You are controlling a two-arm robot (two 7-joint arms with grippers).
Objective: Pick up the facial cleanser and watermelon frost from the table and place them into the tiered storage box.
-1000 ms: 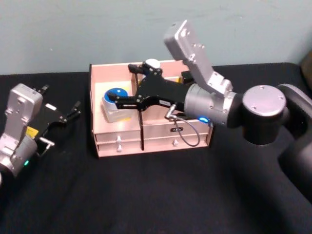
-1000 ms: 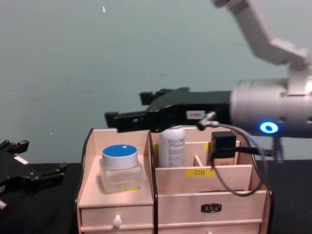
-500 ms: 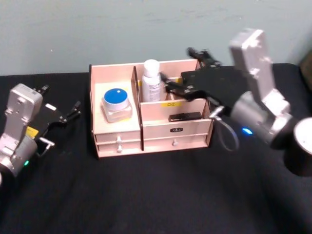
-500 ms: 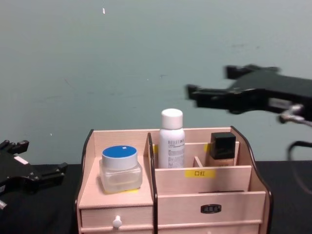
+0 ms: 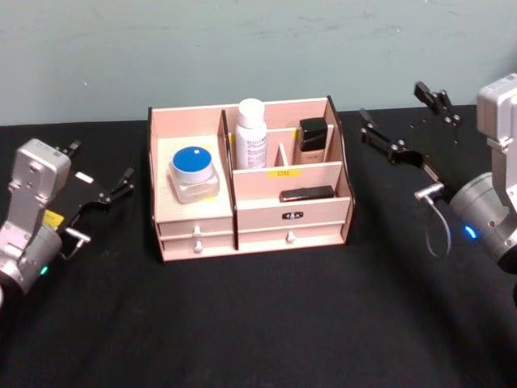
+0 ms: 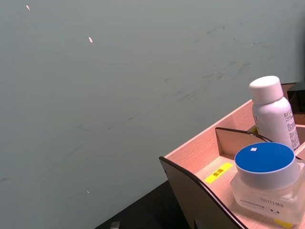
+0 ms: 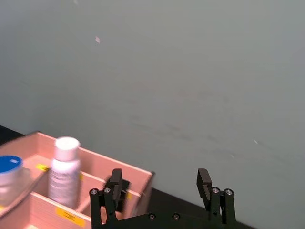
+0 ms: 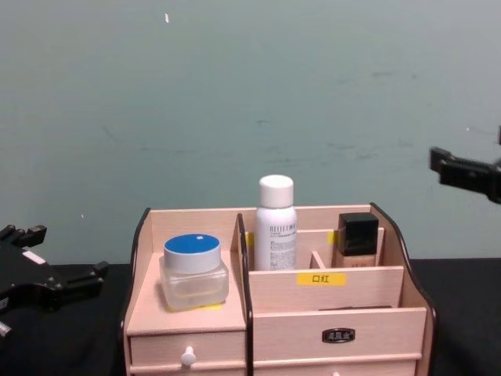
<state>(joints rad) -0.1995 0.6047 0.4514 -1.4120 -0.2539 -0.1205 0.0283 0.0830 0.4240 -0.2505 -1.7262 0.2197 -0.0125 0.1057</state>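
Note:
The facial cleanser point(image 5: 251, 133), a tall white bottle, stands upright in a rear compartment of the tiered storage box point(image 5: 291, 216); the chest view shows it as well point(image 8: 276, 223). The watermelon frost point(image 5: 193, 172), a clear jar with a blue lid, sits on the box's left shelf point(image 8: 193, 270). My right gripper point(image 5: 393, 103) hangs open and empty in the air to the right of the box, clear of it, and its two fingers frame the wall in the right wrist view point(image 7: 159, 179). My left gripper point(image 5: 101, 162) rests open at the far left of the table.
A small beige bottle with a square black cap point(image 5: 313, 137) stands in the box to the right of the cleanser. A flat black item point(image 5: 307, 193) lies in the front compartment. Black cloth covers the table and a grey-green wall stands close behind.
My right gripper has pulled back from over the box to the right, leaving the cleanser standing in its compartment. The left arm, jar and box have not moved.

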